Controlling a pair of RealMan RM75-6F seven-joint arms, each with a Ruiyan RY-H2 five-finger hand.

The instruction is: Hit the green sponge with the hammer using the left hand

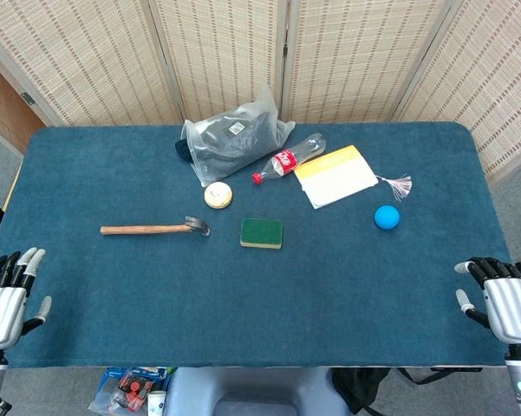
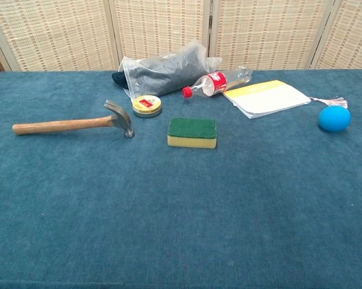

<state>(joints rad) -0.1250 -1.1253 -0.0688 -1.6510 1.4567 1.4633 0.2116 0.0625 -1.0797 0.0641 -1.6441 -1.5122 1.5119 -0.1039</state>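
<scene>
Hammer and sponge lie on table, both hands empty at near corners.
Blue table (image 1: 113, 277); plastic bag (image 1: 232, 139) at back; L hand (image 1: 7, 299) w/ fingers spread, nothing held; R hand (image 1: 503, 303) fingers apart, empty; hammer (image 2: 78, 123) lies flat, head just left of green sponge (image 2: 192, 132), not touching; round tin (image 2: 147, 105) behind the hammer head.

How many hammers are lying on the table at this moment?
1. The hammer lies on the left half of the table, its head toward the green sponge, apart from it. No hand holds it.
</scene>
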